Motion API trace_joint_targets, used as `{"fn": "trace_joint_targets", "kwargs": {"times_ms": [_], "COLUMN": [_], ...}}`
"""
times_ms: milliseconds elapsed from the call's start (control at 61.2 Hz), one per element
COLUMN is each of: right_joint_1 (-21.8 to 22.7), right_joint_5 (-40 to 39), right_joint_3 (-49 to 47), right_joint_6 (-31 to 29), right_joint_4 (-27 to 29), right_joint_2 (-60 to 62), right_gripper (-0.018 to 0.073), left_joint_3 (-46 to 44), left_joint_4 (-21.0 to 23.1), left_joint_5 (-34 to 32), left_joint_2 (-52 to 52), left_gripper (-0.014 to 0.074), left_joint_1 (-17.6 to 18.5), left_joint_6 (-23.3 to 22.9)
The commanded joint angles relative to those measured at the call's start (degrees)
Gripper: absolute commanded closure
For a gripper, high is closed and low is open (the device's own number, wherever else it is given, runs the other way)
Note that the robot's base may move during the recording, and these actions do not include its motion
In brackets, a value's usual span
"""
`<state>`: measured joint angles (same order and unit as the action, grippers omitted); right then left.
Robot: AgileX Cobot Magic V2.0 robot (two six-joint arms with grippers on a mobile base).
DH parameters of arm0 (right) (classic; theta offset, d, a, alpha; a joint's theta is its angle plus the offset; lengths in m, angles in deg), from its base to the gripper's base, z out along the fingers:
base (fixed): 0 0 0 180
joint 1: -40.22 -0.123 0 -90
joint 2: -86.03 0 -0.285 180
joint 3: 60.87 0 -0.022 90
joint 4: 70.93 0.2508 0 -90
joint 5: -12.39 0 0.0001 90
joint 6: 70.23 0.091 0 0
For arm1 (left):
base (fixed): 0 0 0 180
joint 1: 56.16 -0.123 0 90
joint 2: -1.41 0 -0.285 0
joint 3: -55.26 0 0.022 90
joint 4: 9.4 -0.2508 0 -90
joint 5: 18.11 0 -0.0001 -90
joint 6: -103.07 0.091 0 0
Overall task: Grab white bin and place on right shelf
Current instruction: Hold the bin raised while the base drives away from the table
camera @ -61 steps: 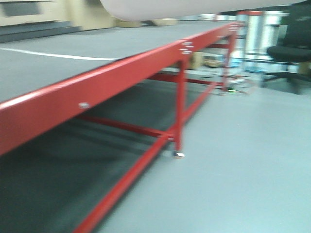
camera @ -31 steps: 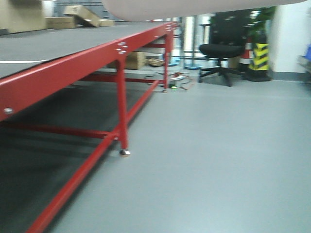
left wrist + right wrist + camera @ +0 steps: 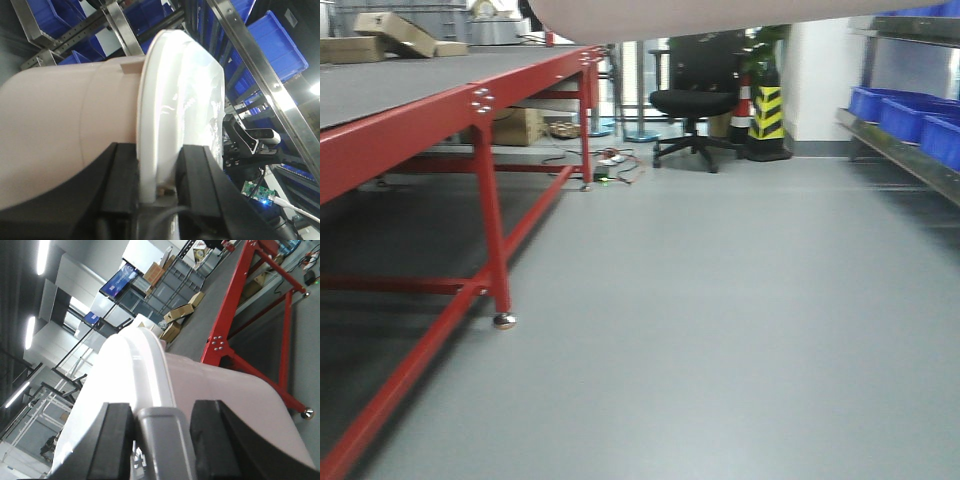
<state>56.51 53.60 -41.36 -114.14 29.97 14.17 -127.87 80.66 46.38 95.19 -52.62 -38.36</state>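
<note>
The white bin (image 3: 700, 14) hangs held between both arms; only its pale underside shows along the top of the front view. In the left wrist view my left gripper (image 3: 159, 175) is shut on the white lid rim (image 3: 157, 115), beside the pinkish body (image 3: 60, 135). My right gripper (image 3: 162, 440) is shut on the bin's grey clasp at the lid edge (image 3: 125, 380), its black fingers (image 3: 117, 440) on either side. The right shelf (image 3: 910, 165), a steel rack, shows at the front view's right edge, and its perforated posts (image 3: 260, 70) stand behind the bin.
A red-framed table (image 3: 410, 130) with a dark top runs along the left, its leg (image 3: 495, 250) left of the front view's middle. Blue crates (image 3: 915, 115) sit on the steel rack. A black office chair (image 3: 695, 100) and a yellow-black striped post (image 3: 767, 115) stand far back.
The front view has swung to the right: the red table slid left in frame, and the steel rack with blue crates, came into sight. The bin stays held overhead.
</note>
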Motion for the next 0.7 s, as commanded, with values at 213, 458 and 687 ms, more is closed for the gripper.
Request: {"fn": "trace_joint_targets", "kwargs": {"times_ms": [213,458,687], "right_joint_1": [-1.20,-1.20,-1.20], "right_joint_5": [6.82,6.82,6.82], "right_joint_3": [-2.59,-2.59,-2.59], "right_joint_6": [0.13,0.13,0.13], "right_joint_4": [7.46,7.46,7.46], "right_joint_2": [1.89,1.89,1.89], "right_gripper": [0.0501,0.0501,0.0501], "left_joint_3": [-2.01,-2.01,-2.01], "left_joint_4": [2.62,2.62,2.62], "left_joint_5": [11.19,11.19,11.19], "left_joint_2": [-2.67,-2.67,-2.67], "left_gripper": [0.0722,0.0722,0.0722], "left_joint_1": [1.79,1.79,1.79], "left_joint_6": [2.84,2.84,2.84]}}
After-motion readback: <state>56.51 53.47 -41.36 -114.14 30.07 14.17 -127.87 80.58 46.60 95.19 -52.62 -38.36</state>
